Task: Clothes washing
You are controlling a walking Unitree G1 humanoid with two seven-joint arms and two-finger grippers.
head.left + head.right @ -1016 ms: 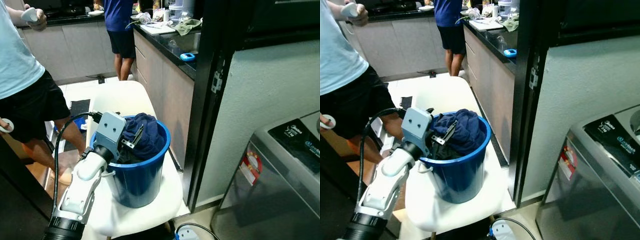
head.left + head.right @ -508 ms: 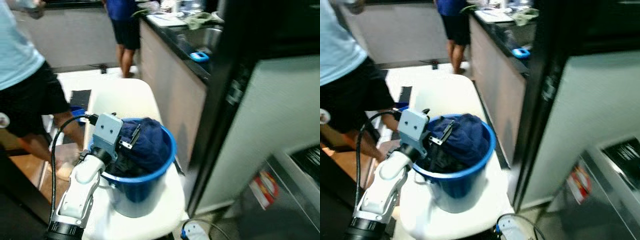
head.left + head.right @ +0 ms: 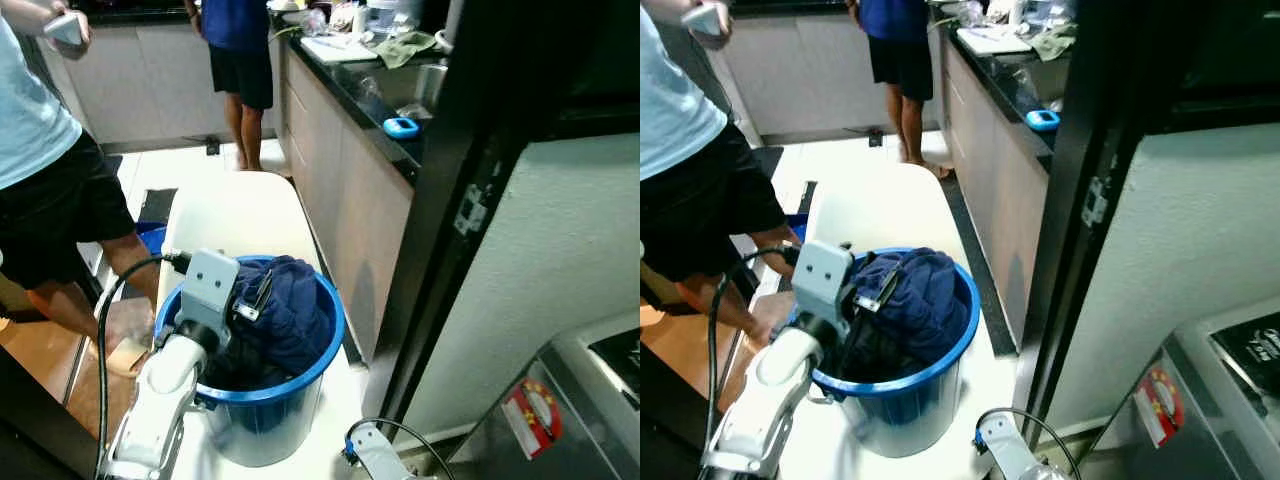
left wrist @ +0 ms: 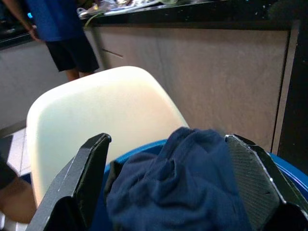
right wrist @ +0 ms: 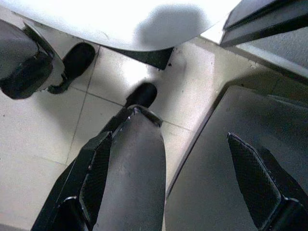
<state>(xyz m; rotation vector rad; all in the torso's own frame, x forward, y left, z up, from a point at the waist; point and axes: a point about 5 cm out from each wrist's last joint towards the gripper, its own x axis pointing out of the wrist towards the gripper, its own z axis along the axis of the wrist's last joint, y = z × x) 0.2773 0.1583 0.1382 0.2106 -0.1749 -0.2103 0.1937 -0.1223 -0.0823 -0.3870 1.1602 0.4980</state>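
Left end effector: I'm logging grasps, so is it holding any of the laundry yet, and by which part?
Nothing is held. The left end effector is open, its fingers either side of the navy clothes in the blue bucket.

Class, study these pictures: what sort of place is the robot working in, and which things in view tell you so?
Most likely a home kitchen with a laundry corner: a long dark countertop over cabinets, a washing machine at the right, and a blue bucket of dark blue clothes on a white chair.
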